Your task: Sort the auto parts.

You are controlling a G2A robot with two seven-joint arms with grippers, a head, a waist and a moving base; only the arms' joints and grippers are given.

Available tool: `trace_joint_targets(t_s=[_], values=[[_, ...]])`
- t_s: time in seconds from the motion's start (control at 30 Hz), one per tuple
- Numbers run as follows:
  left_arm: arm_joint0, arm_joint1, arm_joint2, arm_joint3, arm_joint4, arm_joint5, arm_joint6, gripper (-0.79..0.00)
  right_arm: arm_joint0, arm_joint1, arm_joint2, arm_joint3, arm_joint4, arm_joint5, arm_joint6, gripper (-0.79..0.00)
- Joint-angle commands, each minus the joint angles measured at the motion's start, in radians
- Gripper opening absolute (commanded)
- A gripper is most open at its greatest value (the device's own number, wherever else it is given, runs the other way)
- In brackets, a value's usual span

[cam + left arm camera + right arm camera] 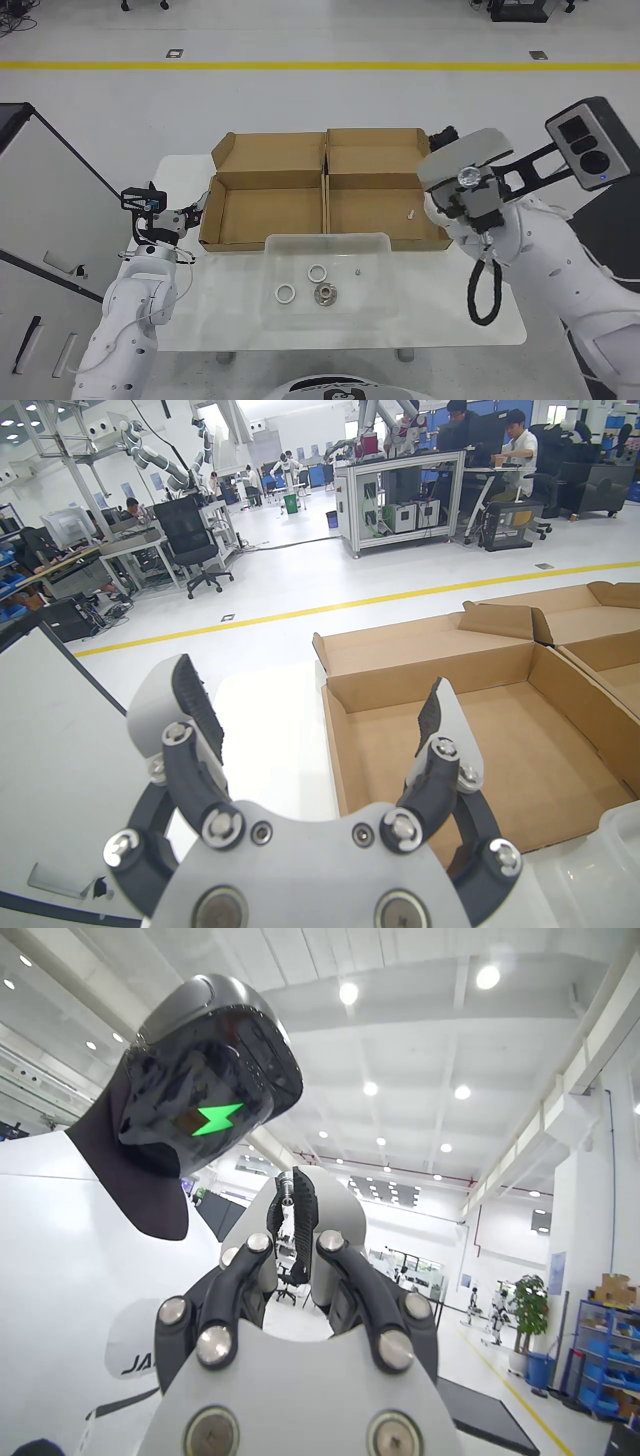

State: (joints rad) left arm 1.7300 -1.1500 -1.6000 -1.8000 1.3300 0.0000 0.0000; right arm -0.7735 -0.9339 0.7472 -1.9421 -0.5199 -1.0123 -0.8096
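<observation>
From above, the white counter [440, 300] carries two open cardboard boxes set edge to edge, the left box [262, 212] and the right box [370, 210]. A small white piece [411, 213] lies on the floor of the right one. Just in front of them stands a clear tray [325, 237] holding two white rings [317, 272], a flanged metal piece [325, 294] and a small screw [358, 269]. The left pincer [195, 213] hangs just beside the left box's outer wall. The right pincer [467, 178] is raised beyond the right box's outer end and turned upward.

In the left wrist view, the left pincer [315, 720] stands wide apart with nothing between its ribbed pads. The left box's end wall is close ahead.

In the right wrist view, the right pincer [292, 1190] points toward the ceiling lights, clamped on a little threaded metal part [286, 1189] at the very tips. It may be a bolt or a spring; I can't tell which. It looks light, stiff and slick, and the hold so near the tips looks thin, so I'd expect it could slip or twist out. The rings look easier, pinched across the band. The flanged piece is likely heavier and best taken by its rim.
</observation>
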Motion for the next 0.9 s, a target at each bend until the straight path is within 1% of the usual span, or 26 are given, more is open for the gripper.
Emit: trace_joint_targets(t_s=[0.0, 0.1, 0.3, 0.33, 0.4, 0.67, 0.8, 0.87], values=[[0.000, 0.000, 0.000, 0.000, 0.000, 0.000, 0.000, 0.000, -0.004, -0.004, 0.003, -0.005, 0.012, 0.000, 0.002, -0.785], [0.000, 0.000, 0.000, 0.000, 0.000, 0.000, 0.000, 0.000, -0.007, -0.012, 0.007, -0.009, 0.027, 0.000, 0.002, -0.785], [0.000, 0.000, 0.000, 0.000, 0.000, 0.000, 0.000, 0.000, 0.008, -0.015, -0.005, 0.040, -0.033, 0.000, 0.024, -0.785], [0.000, 0.000, 0.000, 0.000, 0.000, 0.000, 0.000, 0.000, 0.011, -0.012, -0.003, 0.059, -0.051, 0.000, 0.055, -0.785], [0.000, 0.000, 0.000, 0.000, 0.000, 0.000, 0.000, 0.000, 0.011, -0.009, 0.000, 0.067, -0.046, 0.000, 0.076, -0.785], [0.000, 0.000, 0.000, 0.000, 0.000, 0.000, 0.000, 0.000, 0.006, 0.009, 0.041, 0.090, -0.038, 0.000, 0.283, -0.785], [0.000, 0.000, 0.000, 0.000, 0.000, 0.000, 0.000, 0.000, -0.004, 0.012, 0.058, 0.077, 0.001, 0.000, 0.333, -0.785], [0.000, 0.000, 0.000, 0.000, 0.000, 0.000, 0.000, 0.000, -0.012, 0.011, 0.064, 0.063, 0.032, 0.000, 0.325, -0.785]])
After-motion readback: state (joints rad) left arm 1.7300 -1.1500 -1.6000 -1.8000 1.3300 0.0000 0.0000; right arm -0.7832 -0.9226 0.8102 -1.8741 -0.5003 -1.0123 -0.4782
